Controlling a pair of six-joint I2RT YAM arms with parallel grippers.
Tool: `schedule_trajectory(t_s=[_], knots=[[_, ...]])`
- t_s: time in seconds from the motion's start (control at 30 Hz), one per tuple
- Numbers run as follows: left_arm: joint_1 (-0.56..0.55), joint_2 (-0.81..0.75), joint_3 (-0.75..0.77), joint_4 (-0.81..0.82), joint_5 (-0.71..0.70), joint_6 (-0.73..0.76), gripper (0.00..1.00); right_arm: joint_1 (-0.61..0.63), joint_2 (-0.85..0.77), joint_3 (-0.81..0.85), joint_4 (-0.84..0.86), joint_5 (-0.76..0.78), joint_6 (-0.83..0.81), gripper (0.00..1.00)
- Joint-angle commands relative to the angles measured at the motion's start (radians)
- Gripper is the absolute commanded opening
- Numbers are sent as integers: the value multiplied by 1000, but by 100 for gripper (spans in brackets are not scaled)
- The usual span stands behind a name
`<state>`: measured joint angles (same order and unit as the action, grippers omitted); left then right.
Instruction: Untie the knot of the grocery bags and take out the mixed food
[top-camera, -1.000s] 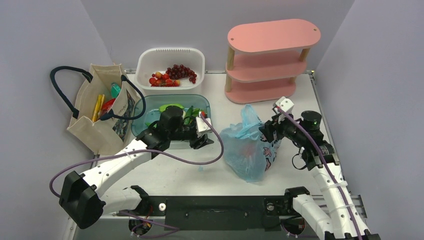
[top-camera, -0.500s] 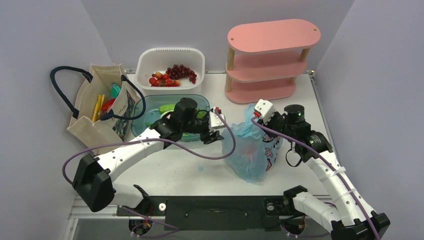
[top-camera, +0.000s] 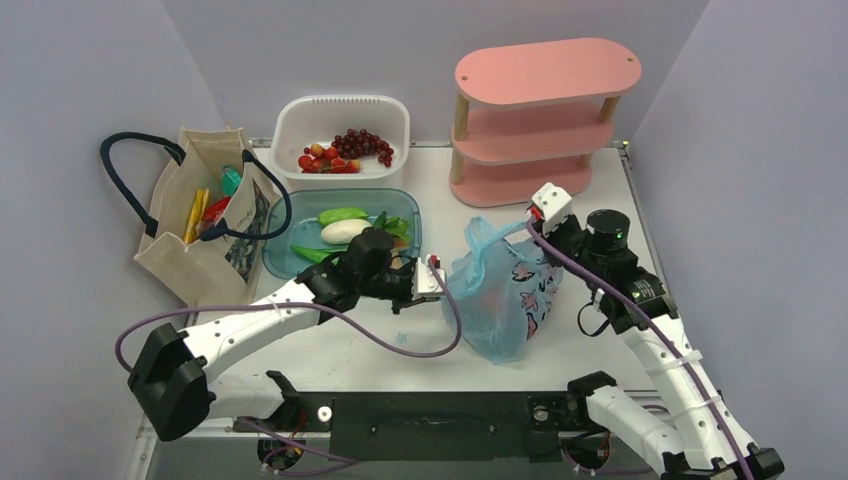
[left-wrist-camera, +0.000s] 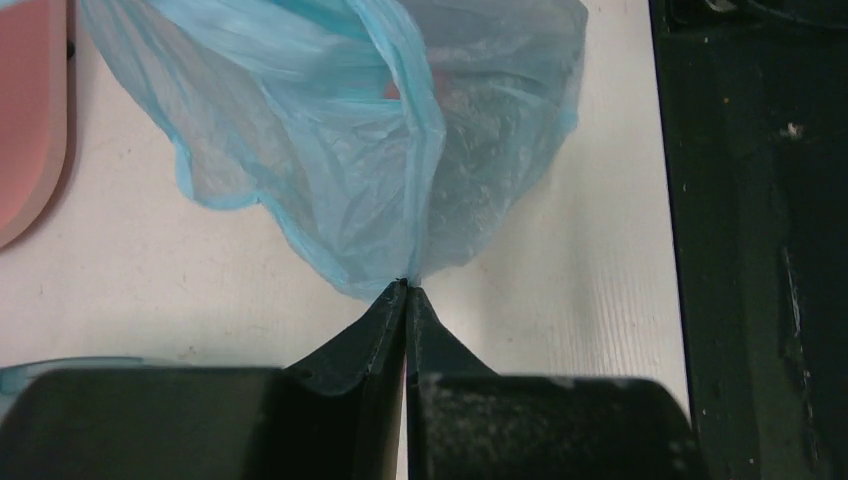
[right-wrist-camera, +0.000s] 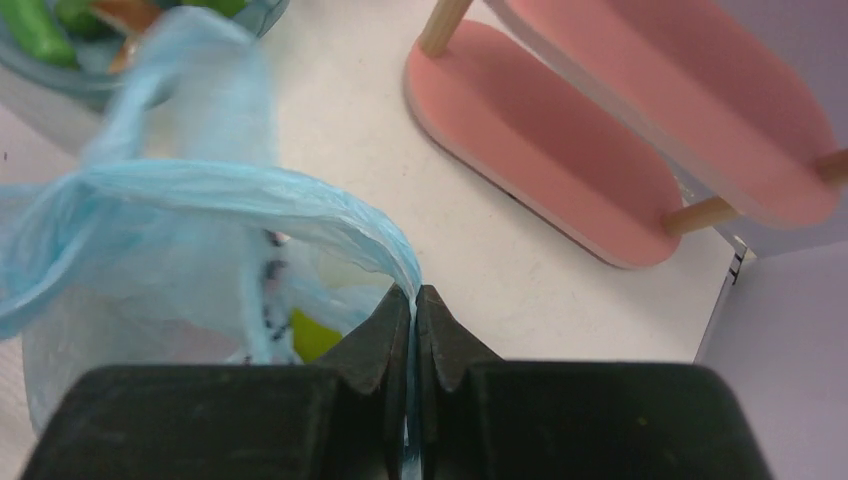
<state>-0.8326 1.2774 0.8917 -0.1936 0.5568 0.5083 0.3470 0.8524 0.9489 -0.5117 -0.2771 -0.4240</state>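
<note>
The light blue plastic bag (top-camera: 500, 295) sits on the table in the middle right, with a reddish shape showing through its film. My left gripper (top-camera: 442, 283) is shut on the bag's left edge (left-wrist-camera: 400, 200), its jaws (left-wrist-camera: 405, 286) pressed flat on the film. My right gripper (top-camera: 532, 227) is shut on a stretched blue handle strip (right-wrist-camera: 300, 195), pinched between its jaws (right-wrist-camera: 413, 292). A yellow-green item (right-wrist-camera: 315, 336) shows inside the bag. I cannot make out the knot. The beige canvas tote (top-camera: 205, 225) stands at far left with yellow, red and teal packets (top-camera: 210, 205) inside.
A teal tub (top-camera: 405, 205) with green and white vegetables lies behind my left arm. The white basket (top-camera: 340, 112) with grapes stands at the back. A pink three-tier shelf (top-camera: 545, 75) rises at the back right, close behind my right gripper.
My left gripper moved slightly down to the bag's left edge and shut on it. My right gripper shut on the handle and drew it up a little, stretching it.
</note>
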Motion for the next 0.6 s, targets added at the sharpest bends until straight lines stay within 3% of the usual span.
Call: schedule_trajectory(t_s=[0.0, 0.33, 0.47, 0.57], knots=[[-1, -110, -66, -71, -19, 108, 0, -89, -27, 26, 188, 2, 205, 0], [2, -207, -145, -197, -36, 196, 0, -287, 47, 27, 307, -179, 501, 0], [24, -239, -153, -191, -40, 175, 0, -293, 53, 24, 279, -226, 475, 0], [113, -243, -122, -148, 10, 116, 0, -292, 38, 24, 200, -266, 364, 1]])
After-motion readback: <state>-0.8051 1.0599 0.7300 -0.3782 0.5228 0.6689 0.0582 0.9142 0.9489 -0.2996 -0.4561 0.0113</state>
